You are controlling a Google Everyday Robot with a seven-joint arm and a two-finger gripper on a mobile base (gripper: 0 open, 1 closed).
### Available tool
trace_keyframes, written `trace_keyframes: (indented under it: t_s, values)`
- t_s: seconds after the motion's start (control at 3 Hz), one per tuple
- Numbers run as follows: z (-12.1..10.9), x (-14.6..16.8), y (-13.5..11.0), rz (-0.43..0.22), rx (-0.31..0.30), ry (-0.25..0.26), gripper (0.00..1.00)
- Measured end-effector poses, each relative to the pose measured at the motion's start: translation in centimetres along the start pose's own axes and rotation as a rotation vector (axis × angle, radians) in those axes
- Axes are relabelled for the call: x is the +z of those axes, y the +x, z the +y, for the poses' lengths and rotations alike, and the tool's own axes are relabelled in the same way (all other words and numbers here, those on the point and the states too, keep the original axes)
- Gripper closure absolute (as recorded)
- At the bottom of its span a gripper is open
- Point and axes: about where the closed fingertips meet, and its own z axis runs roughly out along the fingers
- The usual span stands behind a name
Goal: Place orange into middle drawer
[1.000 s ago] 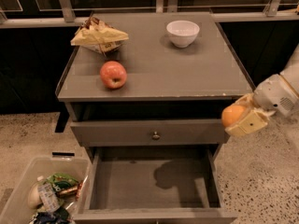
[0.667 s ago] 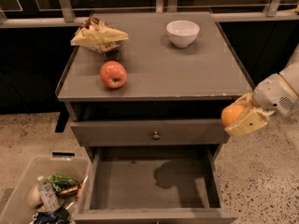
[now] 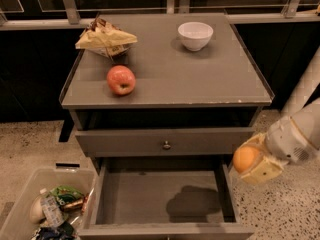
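At the near left a clear plastic bin (image 3: 22, 194) of rubbish stands on the speckled floor, just beside the cabinet. On the cabinet top (image 3: 200, 79) lie a crumpled snack bag (image 3: 105, 36) far left, a red-yellow apple (image 3: 121, 80) nearer, and a white bowl (image 3: 195, 35) far right. None of these belongs to the job. Below a closed drawer with a round metal knob (image 3: 166, 145), the middle drawer (image 3: 130, 199) is pulled out toward the viewer, its flat grey floor bare apart from a dark shadow on the right half. The gripper (image 3: 252, 165) hangs outside the drawer's right wall, about level with the knobbed front, its pale fingers closed around the orange (image 3: 245, 159). The step in hand looks like the carry-over. The arm should travel left until the fruit is over the open floor, clearing the right wall and staying nearer than the closed front above, then descend low before letting go. A round fruit dropped from height would likely roll or bounce against the low walls, so a release close to the floor, near its middle, seems safest. The orange is small, round and smooth, evenly bright in colour, roughly the apple's size, and partly hidden by the finger on its near right side.
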Motion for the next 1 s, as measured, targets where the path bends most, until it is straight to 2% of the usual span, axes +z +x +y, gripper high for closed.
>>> trace_keyframes:
  t_s: [0.33,0.67,1.0]
  values:
    - [2.4,5.5,4.1,0.022,0.018,-0.011,1.0]
    - [3.7,7.4,5.3,0.036,0.039,-0.039,1.0]
    - [3.6,7.2,5.1,0.034,0.036,-0.037,1.0]
